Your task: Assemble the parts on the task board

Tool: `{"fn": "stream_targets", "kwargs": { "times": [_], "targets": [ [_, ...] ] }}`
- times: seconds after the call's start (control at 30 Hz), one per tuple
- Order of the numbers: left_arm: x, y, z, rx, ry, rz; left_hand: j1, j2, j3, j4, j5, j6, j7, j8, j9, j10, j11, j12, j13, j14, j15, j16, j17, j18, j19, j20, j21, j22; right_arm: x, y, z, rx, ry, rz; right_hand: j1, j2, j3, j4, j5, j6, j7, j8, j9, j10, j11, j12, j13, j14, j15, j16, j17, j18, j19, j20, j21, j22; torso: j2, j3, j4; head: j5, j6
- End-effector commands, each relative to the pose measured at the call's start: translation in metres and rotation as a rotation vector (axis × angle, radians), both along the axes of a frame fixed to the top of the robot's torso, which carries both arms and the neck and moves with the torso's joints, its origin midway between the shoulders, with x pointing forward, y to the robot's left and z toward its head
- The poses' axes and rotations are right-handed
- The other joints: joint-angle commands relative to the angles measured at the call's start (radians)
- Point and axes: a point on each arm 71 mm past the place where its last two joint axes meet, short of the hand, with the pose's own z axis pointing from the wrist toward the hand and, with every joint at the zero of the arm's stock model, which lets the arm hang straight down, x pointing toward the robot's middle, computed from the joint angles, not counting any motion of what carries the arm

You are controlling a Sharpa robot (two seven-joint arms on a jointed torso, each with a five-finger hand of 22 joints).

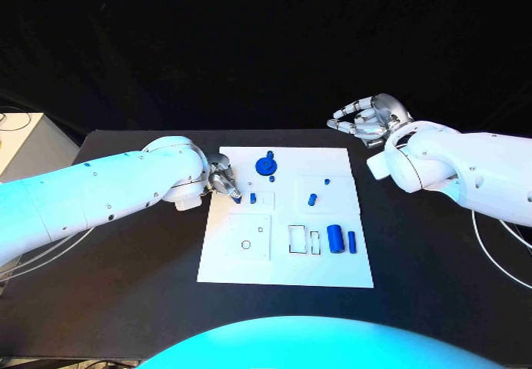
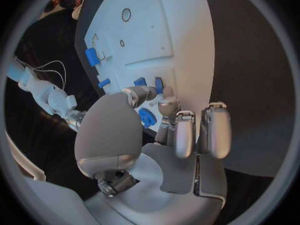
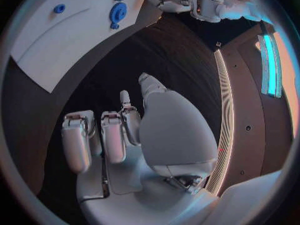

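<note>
The left hand (image 1: pixel 222 182) hovers at the task board's (image 1: pixel 286 270) left edge, fingertips beside a small blue part (image 1: pixel 253 197); whether it pinches anything I cannot tell. Best to lower slowly, keeping clear of the blue gear (image 1: pixel 265 164). The right hand (image 1: pixel 368 118), loosely spread and empty, waits well off the board, leaving open room.

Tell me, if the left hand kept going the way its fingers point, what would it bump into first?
Probably the small blue part just ahead of the left hand on the board; how high the fingers sit above it is unclear.
</note>
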Motion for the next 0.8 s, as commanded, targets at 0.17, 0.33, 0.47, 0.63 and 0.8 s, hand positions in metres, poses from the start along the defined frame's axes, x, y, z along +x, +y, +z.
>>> {"fn": "stream_targets", "kwargs": {
  "times": [0.17, 0.33, 0.47, 0.63, 0.8],
  "targets": [
    [-0.0078, -0.0086, -0.0097, -0.011, 0.049, -0.028, -0.015, 0.003, 0.198, -0.205, 0.01, 0.01, -0.001, 0.001, -0.001, 0.016, -0.001, 0.012, 0.009, 0.104, -0.007, 0.004, 0.263, -0.018, 0.003, 0.0, 0.004, 0.053, -0.0006, 0.0014, 0.0002, -0.002, -0.005, 0.019, -0.011, 0.0, 0.006, 0.0, 0.0, -0.007, 0.003, 0.003, -0.001, -0.006, -0.001, -0.005, 0.096, 0.077, 0.007, -0.007, 0.148, -0.006, 0.089, 0.007, -0.006, 0.24, -0.001, 0.0, 0.0011, -0.002, 0.0],
    [-0.0067, -0.0084, -0.0092, -0.019, 0.033, -0.015, -0.028, 0.004, 0.187, -0.199, 0.008, 0.011, -0.004, 0.002, 0.001, 0.021, -0.003, 0.014, 0.013, 0.104, -0.007, 0.004, 0.263, -0.018, 0.003, -0.001, 0.003, 0.053, -0.0006, 0.0013, 0.0002, -0.001, -0.005, 0.019, -0.015, 0.0, 0.009, 0.0, 0.0, -0.009, 0.002, 0.008, -0.002, -0.006, -0.001, -0.005, 0.094, 0.076, 0.006, -0.008, 0.145, -0.005, 0.087, 0.006, -0.009, 0.238, -0.001, -0.0001, 0.0011, -0.002, 0.0],
    [-0.0059, -0.0082, -0.0088, -0.025, 0.022, -0.007, -0.034, 0.005, 0.18, -0.195, 0.005, 0.011, -0.005, 0.002, 0.002, 0.024, -0.004, 0.014, 0.014, 0.104, -0.008, 0.004, 0.263, -0.018, 0.003, -0.001, 0.003, 0.053, -0.0006, 0.0013, 0.0003, -0.001, -0.006, 0.019, -0.015, 0.0, 0.009, 0.0, 0.0, -0.009, 0.002, 0.008, -0.002, -0.006, -0.001, -0.005, 0.094, 0.076, 0.006, -0.008, 0.145, -0.005, 0.087, 0.006, -0.009, 0.238, -0.001, 0.0001, 0.0011, -0.002, 0.0],
    [-0.0061, -0.0088, -0.0088, -0.027, 0.02, -0.009, -0.049, 0.0, 0.155, -0.189, 0.002, 0.01, -0.013, 0.006, 0.006, 0.032, -0.009, 0.018, 0.021, 0.104, -0.011, 0.004, 0.263, -0.019, 0.004, -0.003, 0.003, 0.055, -0.0006, 0.0011, 0.0003, -0.001, -0.006, 0.019, -0.015, 0.0, 0.009, 0.0, 0.0, -0.009, 0.002, 0.008, -0.002, -0.006, -0.001, -0.005, 0.094, 0.076, 0.006, -0.008, 0.145, -0.005, 0.087, 0.006, -0.009, 0.238, -0.001, -0.0002, 0.0004, -0.002, 0.0],
    [-0.0064, -0.009, -0.0089, -0.025, 0.02, -0.013, -0.048, -0.003, 0.147, -0.192, 0.006, 0.008, -0.016, 0.008, 0.008, 0.033, -0.012, 0.018, 0.023, 0.104, -0.013, 0.004, 0.263, -0.019, 0.004, -0.004, 0.002, 0.055, -0.0006, 0.0009, 0.0003, -0.001, -0.006, 0.018, -0.015, 0.0, 0.009, 0.0, 0.0, -0.009, 0.002, 0.008, -0.002, -0.006, -0.001, -0.005, 0.094, 0.076, 0.006, -0.008, 0.145, -0.005, 0.087, 0.006, -0.009, 0.238, -0.001, -0.0003, 0.0005, -0.002, 0.0]
  ]
}}
